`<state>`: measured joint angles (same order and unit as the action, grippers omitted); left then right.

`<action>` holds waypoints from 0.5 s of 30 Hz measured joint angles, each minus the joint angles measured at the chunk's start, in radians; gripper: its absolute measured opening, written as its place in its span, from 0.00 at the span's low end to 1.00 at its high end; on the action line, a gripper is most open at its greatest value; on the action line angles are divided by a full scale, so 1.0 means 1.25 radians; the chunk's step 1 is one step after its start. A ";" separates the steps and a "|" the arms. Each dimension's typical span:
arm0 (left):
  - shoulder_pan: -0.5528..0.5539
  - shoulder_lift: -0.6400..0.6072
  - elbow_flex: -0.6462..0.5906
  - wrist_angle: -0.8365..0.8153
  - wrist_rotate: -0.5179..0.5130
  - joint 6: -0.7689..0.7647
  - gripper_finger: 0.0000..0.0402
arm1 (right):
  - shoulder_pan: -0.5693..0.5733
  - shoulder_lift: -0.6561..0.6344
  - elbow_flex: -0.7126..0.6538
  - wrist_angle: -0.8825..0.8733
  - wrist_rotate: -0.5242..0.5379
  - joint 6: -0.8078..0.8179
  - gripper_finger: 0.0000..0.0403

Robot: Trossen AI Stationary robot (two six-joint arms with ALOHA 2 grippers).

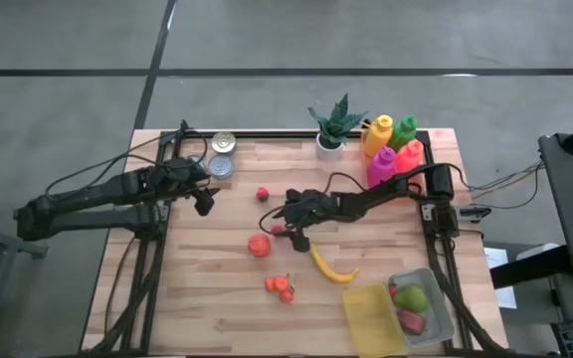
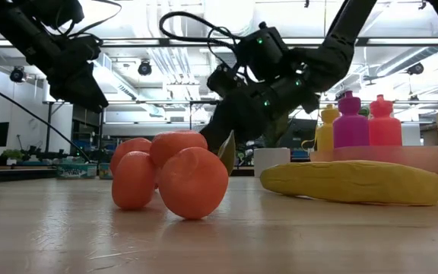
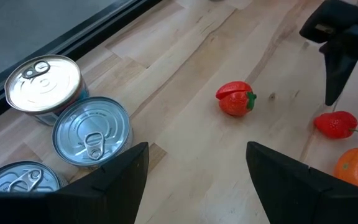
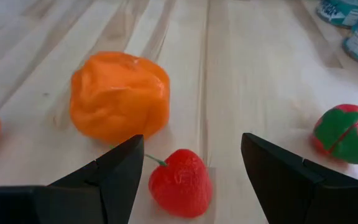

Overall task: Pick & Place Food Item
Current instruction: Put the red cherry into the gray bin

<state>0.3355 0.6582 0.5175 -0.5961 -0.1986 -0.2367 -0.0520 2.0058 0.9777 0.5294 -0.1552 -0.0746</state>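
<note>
red strawberry (image 4: 180, 182) lies centred between right gripper (image 4: 188, 165) open, empty jaws; left gripper (image 3: 194, 165) open, empty, farther off.

Both robot arms are matte black, built of slender tubular links joined by bulkier, boxy joint housings. The left black arm (image 1: 97, 204) carries thin black cables that loop loosely along its length, and the right black arm (image 1: 386, 191) has similar looping cables and a blocky black base housing. Small green indicator lights glow on the right arm's wrist housing in the low view. The left pincer (image 3: 194, 177) ends in two broad, flat, wedge-shaped black fingers with smooth dull faces; the right pincer (image 4: 194, 171) has matching fingers.
</note>
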 joint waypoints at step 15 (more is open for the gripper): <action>0.000 0.000 0.000 0.000 0.000 0.000 0.69 | 0.007 0.026 -0.001 0.000 -0.022 -0.002 0.66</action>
<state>0.3355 0.6582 0.5175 -0.5961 -0.1986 -0.2367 -0.0438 2.0384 0.9763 0.5288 -0.1830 -0.0774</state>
